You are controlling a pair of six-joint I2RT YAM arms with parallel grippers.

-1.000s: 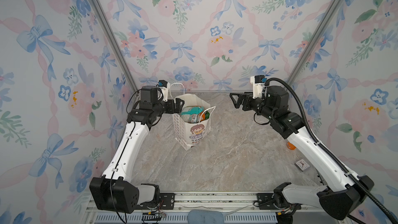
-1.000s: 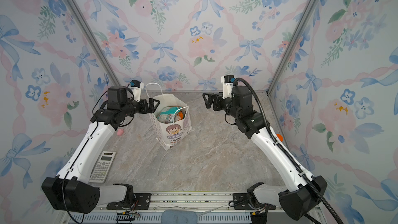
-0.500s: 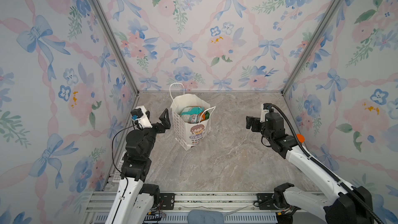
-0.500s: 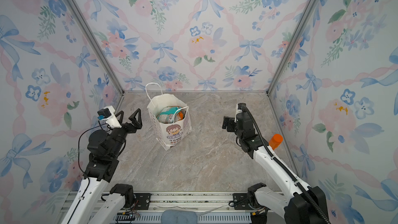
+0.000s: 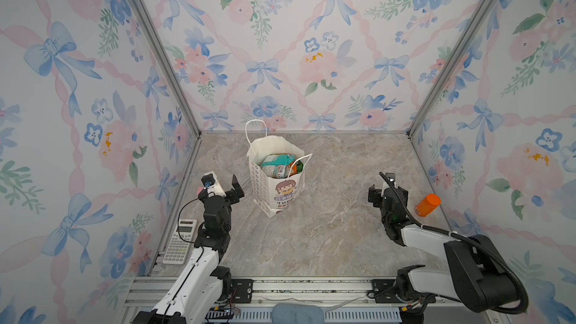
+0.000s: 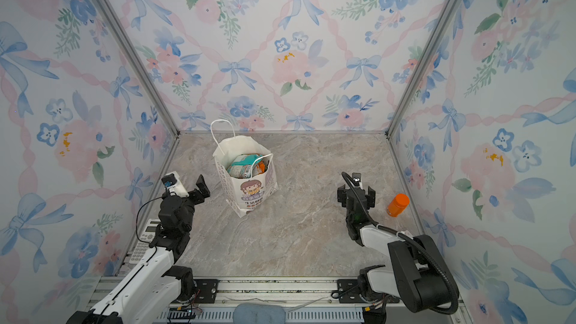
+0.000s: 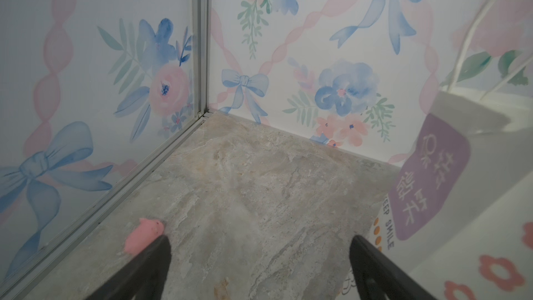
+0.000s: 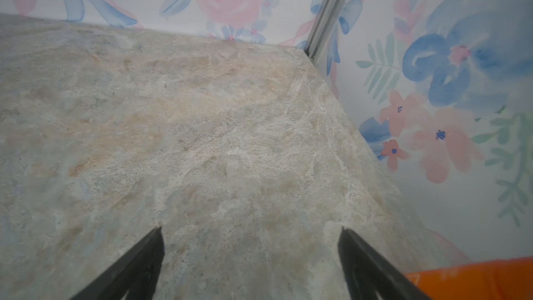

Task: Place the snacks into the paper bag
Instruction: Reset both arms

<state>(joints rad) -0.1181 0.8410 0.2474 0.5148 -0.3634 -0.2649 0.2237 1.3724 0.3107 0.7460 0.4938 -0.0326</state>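
The paper bag [image 5: 282, 196] [image 6: 249, 193] stands upright at the back middle of the table, with its cartoon girl face toward the front. Several snacks [image 5: 277, 165] [image 6: 246, 165], teal, orange and green, fill its open mouth. My left gripper [image 5: 221, 187] [image 6: 185, 187] hovers low just left of the bag, open and empty. In the left wrist view the bag's side [image 7: 461, 197] stands beside the open left gripper [image 7: 259, 239]. My right gripper [image 5: 387, 190] [image 6: 356, 191] [image 8: 251, 229] is open and empty over bare table, far right of the bag.
An orange bottle [image 5: 427, 204] [image 6: 398, 204] [image 8: 473, 278] lies by the right wall, close to the right gripper. A calculator [image 5: 180, 241] [image 6: 144, 238] lies at the left wall. A small pink object [image 7: 144, 236] sits beside the left gripper's finger. Patterned walls enclose three sides.
Both arms have pulled back from the bag's mouth toward the front and come down low. Both grippers stayed open. The bag has not moved.
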